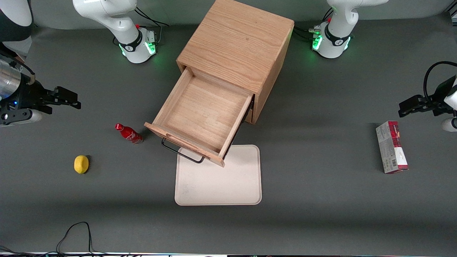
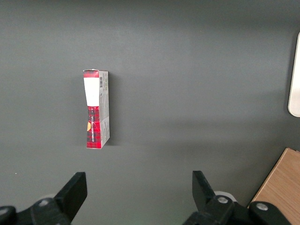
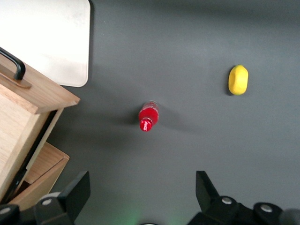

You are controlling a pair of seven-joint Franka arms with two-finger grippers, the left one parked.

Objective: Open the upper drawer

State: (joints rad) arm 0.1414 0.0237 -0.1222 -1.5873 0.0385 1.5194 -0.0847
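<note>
We see even, fairly bright overhead light across the grey worktop (image 1: 321,214), with no harsh glare. Shadows are soft: the upper drawer (image 1: 200,117) casts a dim patch onto the pale tray (image 1: 217,185) beneath its front, and the red bottle (image 1: 128,133) and lemon (image 1: 81,164) throw short, faint ones. Broad darker bands cross the worktop. Green indicator lights glow at both arm bases. The pincer (image 1: 76,100), fingers spread, is dark and low in detail. Focus is sharp throughout.
</note>
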